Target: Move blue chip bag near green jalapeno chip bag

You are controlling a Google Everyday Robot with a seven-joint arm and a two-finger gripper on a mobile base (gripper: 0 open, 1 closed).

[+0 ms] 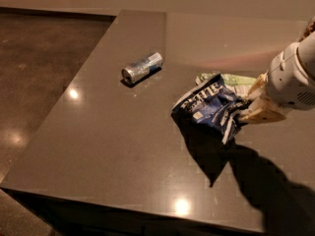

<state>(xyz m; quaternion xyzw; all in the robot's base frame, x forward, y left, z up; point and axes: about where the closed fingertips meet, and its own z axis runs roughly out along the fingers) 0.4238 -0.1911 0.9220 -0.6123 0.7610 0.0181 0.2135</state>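
Tabletop (123,146) | blue chip bag (209,107) | edge pinched in tool (244,113)

A small silver-blue can (142,68) lies on its side toward the back left of the dark grey bench (108,146), well apart from the gripper (244,113) at the right. 2 light spots glint on the bench top. Brown glossy floor (44,58) lies to the left.

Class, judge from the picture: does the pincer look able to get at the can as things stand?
Probably not yet: the pincer, at the right, is shut on the blue bag. That bag is between it and the can lying on its side, and its grip is taken.
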